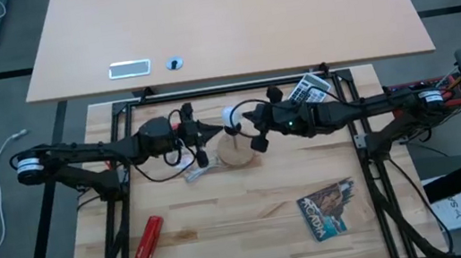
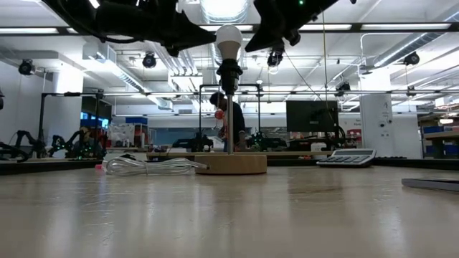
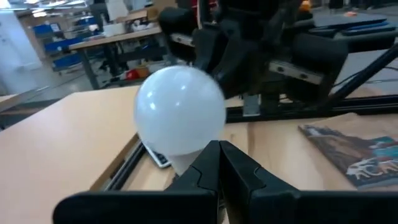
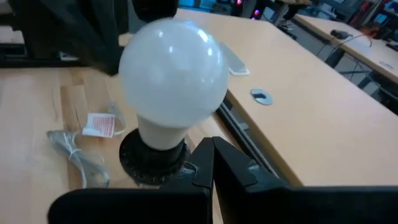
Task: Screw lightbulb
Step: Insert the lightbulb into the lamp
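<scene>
On the pale wooden worktop [image 1: 224, 211], the lightbulb [image 1: 231, 116] sits upright in the black socket [image 4: 152, 158] of a round wooden disc [image 1: 238, 153] near the far edge. The left pincer [image 1: 211, 130] and right pincer [image 1: 248, 122], both clenched on nothing, flank the bulb closely. Bare boards lie open toward the near edge between a red tool [image 1: 148, 244] and a booklet [image 1: 330, 207].

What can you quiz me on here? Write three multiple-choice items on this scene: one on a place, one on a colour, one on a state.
1. Where is the lightbulb?
A. In the black socket on the wooden disc
B. Lying by the calculator
C. On the magazine

2. What colour is the tool near the table's front left?
A. Blue
B. Red
C. Green

3. How do the left pincer and right pincer stand?
A. Both wide open
B. Only the left open
C. Both shut

Answers: 1 A, the right wrist view shows the bulb upright in the socket. 2 B, it shows red from above. 3 C, both wrist views show the fingers pressed together.
</scene>
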Controlling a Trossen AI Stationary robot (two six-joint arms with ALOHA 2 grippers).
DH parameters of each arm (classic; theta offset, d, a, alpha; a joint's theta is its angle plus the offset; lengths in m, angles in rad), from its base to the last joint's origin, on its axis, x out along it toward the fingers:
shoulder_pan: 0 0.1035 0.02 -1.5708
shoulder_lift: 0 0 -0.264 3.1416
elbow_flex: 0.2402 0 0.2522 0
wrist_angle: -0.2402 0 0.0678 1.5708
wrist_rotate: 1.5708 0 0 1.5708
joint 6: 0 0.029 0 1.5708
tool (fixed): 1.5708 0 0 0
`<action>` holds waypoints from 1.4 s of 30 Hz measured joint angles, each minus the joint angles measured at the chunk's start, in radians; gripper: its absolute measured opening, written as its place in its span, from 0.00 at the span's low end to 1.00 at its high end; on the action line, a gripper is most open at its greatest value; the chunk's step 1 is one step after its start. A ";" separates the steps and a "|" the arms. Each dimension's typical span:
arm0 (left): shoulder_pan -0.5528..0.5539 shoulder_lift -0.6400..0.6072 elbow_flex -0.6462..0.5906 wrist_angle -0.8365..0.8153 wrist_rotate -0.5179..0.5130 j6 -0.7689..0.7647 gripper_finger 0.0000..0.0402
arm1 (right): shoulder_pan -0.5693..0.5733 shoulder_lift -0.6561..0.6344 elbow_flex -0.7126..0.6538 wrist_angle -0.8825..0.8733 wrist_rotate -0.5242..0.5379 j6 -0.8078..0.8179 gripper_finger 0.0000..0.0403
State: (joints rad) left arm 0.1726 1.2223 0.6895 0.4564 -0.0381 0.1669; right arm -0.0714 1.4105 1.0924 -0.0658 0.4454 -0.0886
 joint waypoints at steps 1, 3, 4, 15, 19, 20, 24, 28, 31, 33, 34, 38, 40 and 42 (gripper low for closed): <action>0.001 0.003 0.000 0.000 -0.008 0.002 0.00 | -0.003 0.000 0.000 0.005 0.000 -0.004 0.00; 0.006 0.013 0.000 0.005 -0.030 0.008 0.00 | -0.004 0.000 0.000 0.014 -0.001 -0.017 0.00; 0.009 0.017 0.000 0.011 -0.032 0.008 0.00 | -0.004 0.000 0.000 0.023 -0.004 -0.024 0.00; 0.026 0.040 0.000 0.032 -0.106 0.008 0.00 | 0.009 -0.002 0.000 0.047 -0.095 -0.016 0.00; 0.026 0.047 0.000 0.034 -0.113 0.008 0.00 | 0.023 -0.002 0.000 0.051 -0.141 -0.006 0.00; 0.026 0.047 0.000 0.034 -0.112 0.008 0.00 | 0.026 -0.002 0.000 0.049 -0.141 0.001 0.00; 0.026 0.044 0.000 0.030 -0.112 0.007 0.00 | 0.026 -0.003 0.000 0.034 -0.120 0.002 0.00; 0.023 0.016 0.000 0.011 -0.111 -0.011 0.00 | 0.026 -0.016 0.000 -0.023 -0.037 0.003 0.00; 0.017 -0.002 0.000 -0.014 -0.096 -0.026 0.00 | 0.020 -0.021 0.000 -0.054 0.032 -0.002 0.00; 0.017 -0.008 0.000 -0.013 -0.042 -0.026 0.00 | 0.010 -0.021 0.000 -0.056 0.049 -0.011 0.00; 0.017 -0.008 0.000 -0.004 -0.017 -0.025 0.00 | 0.005 -0.021 0.000 -0.052 0.050 -0.016 0.00; 0.016 -0.005 0.000 0.008 0.005 -0.020 0.00 | -0.014 -0.012 0.000 -0.018 0.028 -0.028 0.00; 0.018 -0.002 0.000 0.013 0.004 -0.018 0.00 | -0.019 -0.001 0.000 0.003 -0.019 -0.028 0.00; 0.020 0.000 0.000 0.015 -0.001 -0.009 0.00 | -0.021 0.008 0.000 0.019 -0.067 -0.028 0.00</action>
State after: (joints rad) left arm 0.1927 1.2227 0.6895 0.4716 -0.0392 0.1577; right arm -0.0921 1.4183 1.0924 -0.0466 0.3780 -0.1162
